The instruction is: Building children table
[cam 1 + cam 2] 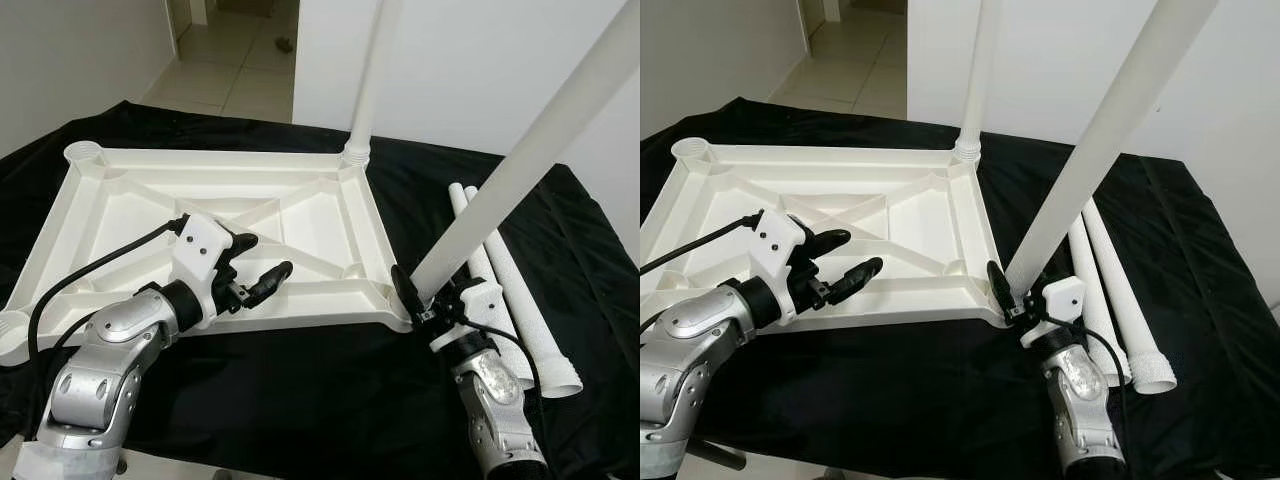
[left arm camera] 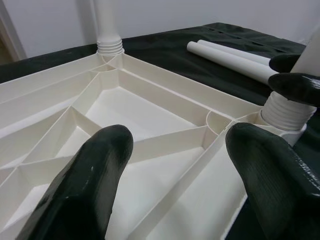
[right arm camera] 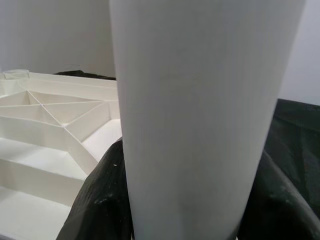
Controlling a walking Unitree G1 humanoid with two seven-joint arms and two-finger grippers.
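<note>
A white plastic tabletop (image 1: 300, 215) lies upside down on a black cloth, its ribbed underside up. One white leg (image 1: 368, 90) stands upright in the far right corner socket. My right gripper (image 1: 425, 300) is shut on a second white leg (image 1: 520, 165), tilted, with its threaded end (image 2: 286, 112) at the near right corner socket. My left gripper (image 1: 258, 262) hovers open over the tabletop's near edge, holding nothing. Two more white legs (image 1: 505, 275) lie side by side on the cloth to the right.
The black cloth (image 1: 300, 390) covers the work surface out to its edges. An empty socket (image 1: 84, 152) sits at the tabletop's far left corner. A white wall rises behind, and a doorway (image 1: 235, 50) with a tiled floor opens at the far left.
</note>
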